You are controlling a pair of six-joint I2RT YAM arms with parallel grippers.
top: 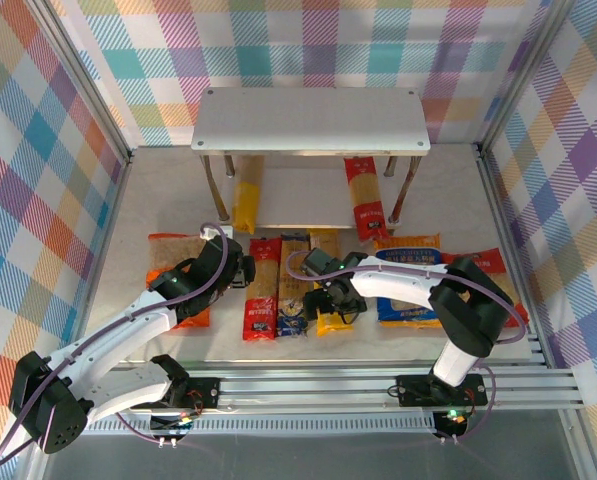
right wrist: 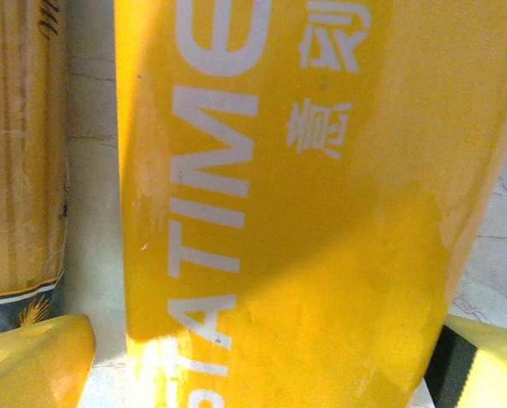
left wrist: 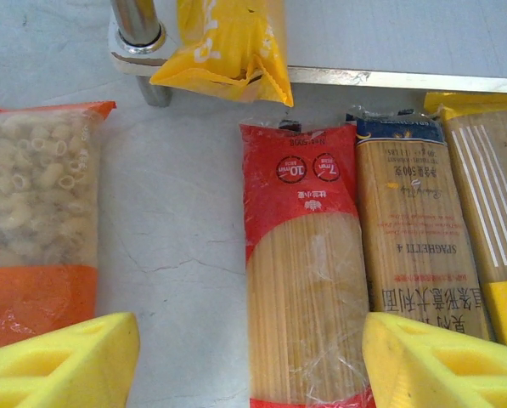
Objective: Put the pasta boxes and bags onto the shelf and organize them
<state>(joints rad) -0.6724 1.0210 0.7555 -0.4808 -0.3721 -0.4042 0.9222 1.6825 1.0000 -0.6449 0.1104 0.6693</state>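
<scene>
The pale grey shelf [top: 311, 120] stands at the back, with one yellow pasta box [top: 248, 195] and one red one [top: 365, 195] lying on its lower tier. On the table lie a red box [top: 263, 300], a tan box [top: 294, 285] and a yellow box [top: 326, 250] side by side. My left gripper [left wrist: 253, 365] is part open well above the red box [left wrist: 304, 280], which sits nearer its right finger. My right gripper [right wrist: 261, 365] is open, its fingers flanking the yellow box [right wrist: 295, 212]. An orange bag [top: 173, 260], a blue bag [top: 408, 285] and a red bag [top: 493, 262] lie to the sides.
A shelf leg [left wrist: 138, 25] and the end of the shelved yellow box [left wrist: 228, 42] lie just ahead of my left gripper. The tan box [right wrist: 24, 153] lies close to the left of the right gripper's left finger. Checked walls enclose the table on three sides.
</scene>
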